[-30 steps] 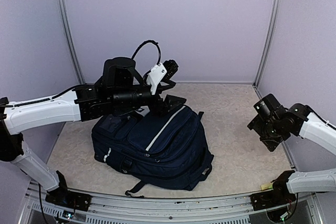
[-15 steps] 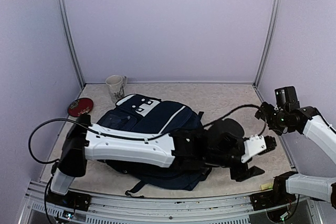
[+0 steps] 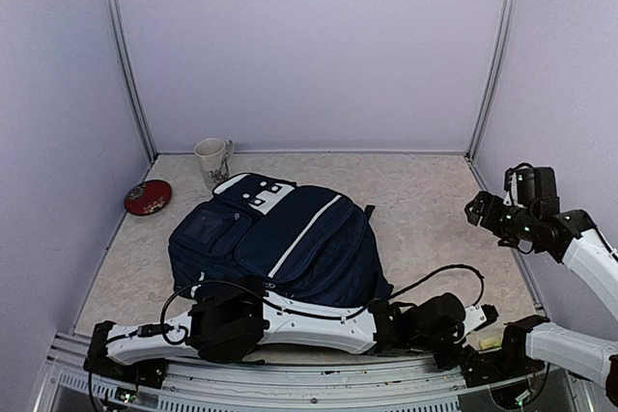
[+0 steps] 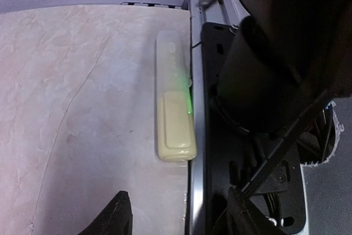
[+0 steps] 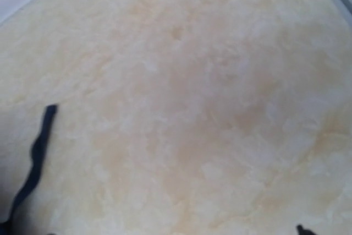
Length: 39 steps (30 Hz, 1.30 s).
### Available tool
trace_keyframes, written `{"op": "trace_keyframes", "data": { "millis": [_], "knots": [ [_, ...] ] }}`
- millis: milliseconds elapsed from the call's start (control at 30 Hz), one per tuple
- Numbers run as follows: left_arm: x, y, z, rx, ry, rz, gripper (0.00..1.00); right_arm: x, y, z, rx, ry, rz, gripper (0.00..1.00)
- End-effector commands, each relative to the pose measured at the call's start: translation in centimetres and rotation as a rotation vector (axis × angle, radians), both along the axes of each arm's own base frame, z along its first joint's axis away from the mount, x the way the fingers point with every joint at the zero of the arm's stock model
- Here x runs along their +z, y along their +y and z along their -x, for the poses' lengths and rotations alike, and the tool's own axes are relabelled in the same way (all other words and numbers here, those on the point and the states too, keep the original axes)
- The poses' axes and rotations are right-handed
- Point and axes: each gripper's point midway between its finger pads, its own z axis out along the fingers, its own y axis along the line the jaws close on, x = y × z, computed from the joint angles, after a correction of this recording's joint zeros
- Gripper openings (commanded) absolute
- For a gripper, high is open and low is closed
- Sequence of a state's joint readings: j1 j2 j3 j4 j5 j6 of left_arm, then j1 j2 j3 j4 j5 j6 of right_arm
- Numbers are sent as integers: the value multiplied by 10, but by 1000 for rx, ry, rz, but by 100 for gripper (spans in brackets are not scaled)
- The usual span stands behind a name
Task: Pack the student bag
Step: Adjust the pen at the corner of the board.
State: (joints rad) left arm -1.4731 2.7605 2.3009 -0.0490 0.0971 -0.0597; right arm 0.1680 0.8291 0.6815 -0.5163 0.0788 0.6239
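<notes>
My left gripper (image 4: 179, 208) hangs spread near a pale bar (image 4: 175, 108); the right gripper (image 3: 476, 211) is wide open and empty; the bag (image 3: 290, 238) looks shut, mug (image 3: 210, 159) outside, so packing seems barely begun

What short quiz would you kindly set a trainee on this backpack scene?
1. True or false: the mug stands on the student bag.
2. Just ahead of the left gripper lies: A) a red dish, B) a pale yellow bar, C) a spoon.
3. Which arm stretches along the table's near edge?
Key: 1 false, it stands on the table behind the student bag; 2 B; 3 the left arm.
</notes>
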Motion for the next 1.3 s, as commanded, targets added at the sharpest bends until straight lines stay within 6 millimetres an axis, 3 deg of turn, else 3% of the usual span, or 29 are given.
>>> {"op": "trace_keyframes", "data": {
  "millis": [0,300,567,733,933,1067,1167,1267],
  "knots": [
    [31,-21,-32,128,94,158,55,15,8,0,79,-71,0,91],
    [25,-30,-32,93,142,200,53,28,18,2,134,-111,-25,91],
    [29,-33,-6,1,116,207,53,40,20,7,146,-108,-39,89],
    [24,-31,-7,-25,124,181,55,50,21,5,156,-95,-29,88],
    [-1,-22,-15,-30,79,84,58,55,24,-8,154,-85,-37,87],
    [-40,-17,-1,-66,122,31,59,53,21,-11,137,-62,-31,85],
    [-25,-27,0,-34,93,131,59,51,15,-8,103,-43,-11,84],
    [-12,-34,-28,51,162,202,55,56,11,-2,90,-48,-4,84]
  ]
}}
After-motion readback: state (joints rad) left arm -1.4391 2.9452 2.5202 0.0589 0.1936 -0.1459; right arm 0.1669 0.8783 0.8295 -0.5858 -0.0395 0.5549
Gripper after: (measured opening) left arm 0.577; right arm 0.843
